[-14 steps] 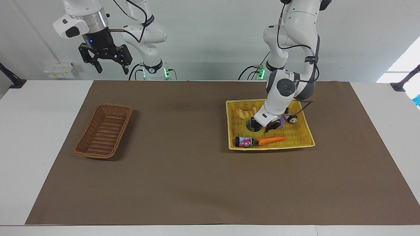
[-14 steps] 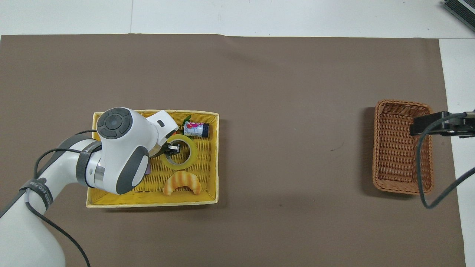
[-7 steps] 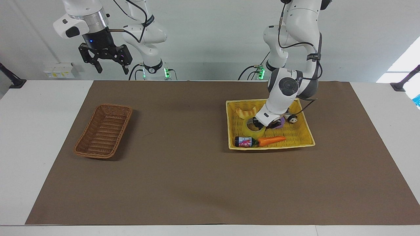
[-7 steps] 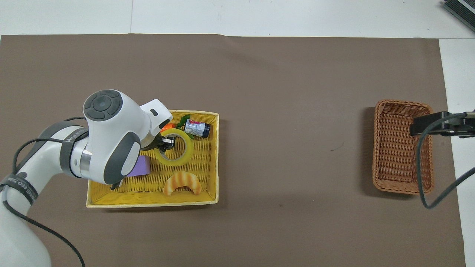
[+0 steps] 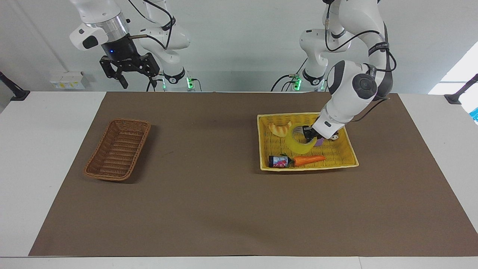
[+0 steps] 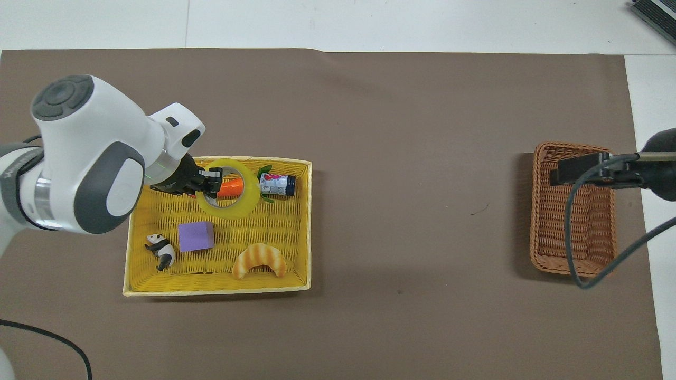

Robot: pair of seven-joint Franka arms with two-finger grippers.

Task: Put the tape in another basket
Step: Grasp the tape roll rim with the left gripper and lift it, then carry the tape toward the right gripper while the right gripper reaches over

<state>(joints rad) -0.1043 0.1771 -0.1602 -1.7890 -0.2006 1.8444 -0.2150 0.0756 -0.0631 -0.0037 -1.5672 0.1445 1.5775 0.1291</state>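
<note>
The yellow-green tape (image 5: 298,145) (image 6: 232,212) hangs tilted just above the yellow tray (image 5: 261,144) (image 6: 216,289). My left gripper (image 5: 308,135) (image 6: 214,179) is shut on the roll's wall, one finger inside the core. The brown wicker basket (image 5: 117,149) (image 6: 573,232) sits empty toward the right arm's end of the table. My right gripper (image 5: 136,80) (image 6: 576,172) hangs open high in the air, over that basket in the overhead view.
In the yellow tray lie a croissant (image 5: 280,129) (image 6: 260,259), a carrot (image 5: 308,160), a small can (image 5: 278,161) (image 6: 277,183), a purple block (image 6: 196,236) and a panda figure (image 6: 161,250). Brown mat covers the table between tray and basket.
My left gripper has lifted the tape off the tray floor and tipped it up, the arm no longer hiding the purple block and panda in the overhead view. My right gripper has drifted slightly toward the table's middle.
</note>
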